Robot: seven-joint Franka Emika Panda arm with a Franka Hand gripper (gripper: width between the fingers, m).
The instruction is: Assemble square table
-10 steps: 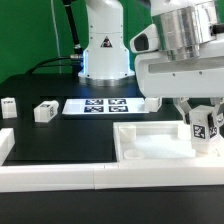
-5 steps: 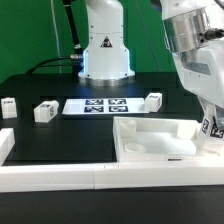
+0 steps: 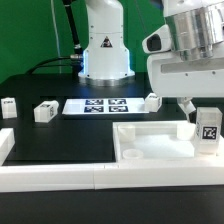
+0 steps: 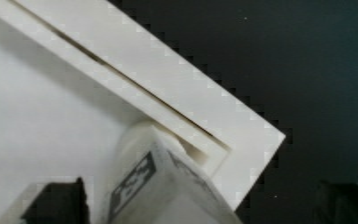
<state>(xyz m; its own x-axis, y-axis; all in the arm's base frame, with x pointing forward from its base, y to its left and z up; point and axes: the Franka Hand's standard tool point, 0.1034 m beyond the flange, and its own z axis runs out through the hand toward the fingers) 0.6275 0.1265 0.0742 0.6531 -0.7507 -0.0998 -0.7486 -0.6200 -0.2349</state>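
Black worktop (image 3: 60,140): one white plastic square tabletop (image 3: 150,142) and four short white tagged legs are seen.
Fingers (image 3: 192,106) are open above one upright leg (image 3: 208,130) at the tabletop's corner; three legs (image 3: 45,111) lie apart.

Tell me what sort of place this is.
Likely a robotics lab bench: a black table, a marker board, loose tagged legs and an arm whose gripper is open above a leg.

Smooth white plastic square top (image 3: 150,140), matt black table surface (image 3: 60,135), white plastic leg (image 3: 207,131) with printed tag
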